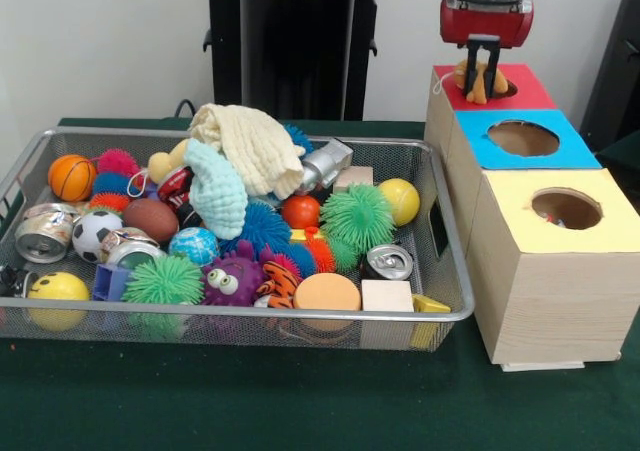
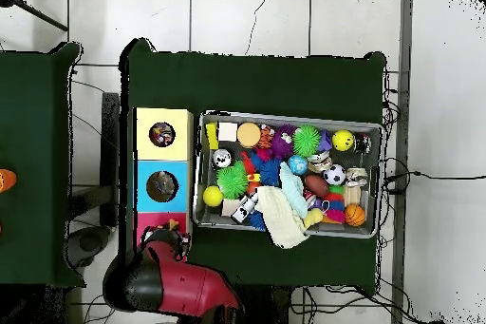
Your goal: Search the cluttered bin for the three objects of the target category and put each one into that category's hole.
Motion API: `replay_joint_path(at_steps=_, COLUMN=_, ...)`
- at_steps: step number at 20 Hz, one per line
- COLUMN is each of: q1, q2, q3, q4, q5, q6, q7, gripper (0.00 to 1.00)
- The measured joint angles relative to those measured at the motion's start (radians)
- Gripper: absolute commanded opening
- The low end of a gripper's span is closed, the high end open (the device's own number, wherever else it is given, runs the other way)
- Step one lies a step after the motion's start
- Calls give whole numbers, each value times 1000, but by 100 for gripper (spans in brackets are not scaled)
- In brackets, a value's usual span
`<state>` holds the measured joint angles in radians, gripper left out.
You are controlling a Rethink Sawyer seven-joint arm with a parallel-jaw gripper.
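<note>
My gripper (image 1: 483,79) hangs over the hole of the red-topped box (image 1: 525,93), the farthest of three wooden boxes. Its fingers (image 1: 471,63) are shut on a tan soft toy (image 1: 479,86) that sits in the mouth of the hole. In the overhead view the red arm covers most of the red box (image 2: 152,222), and a bit of the tan toy (image 2: 172,225) shows beside it. The wire bin (image 1: 250,314) to the left holds balls, spiky toys, cans, wooden blocks and a cream cloth (image 1: 250,143).
A blue-topped box (image 1: 575,153) and a yellow-topped box (image 1: 610,229) stand in a row nearer than the red one; something coloured lies inside the yellow hole (image 1: 566,209). The bin (image 2: 289,116) sits right beside the boxes on green cloth.
</note>
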<state>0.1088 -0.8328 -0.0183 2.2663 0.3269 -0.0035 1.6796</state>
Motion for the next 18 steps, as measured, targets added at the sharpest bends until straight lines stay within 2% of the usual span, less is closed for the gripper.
replay_joint_path(at_steps=3, q1=-4, q2=-5, q3=18, q4=30, q5=-9, q6=-73, q7=2, gripper=0)
replay_joint_path(at_steps=8, q1=-4, q2=-6, q3=28, q4=56, q5=-9, q6=-135, q7=2, gripper=0)
replay_joint_path(at_steps=18, q1=15, q2=-6, q3=30, q4=63, q5=29, q6=-146, q7=17, gripper=0)
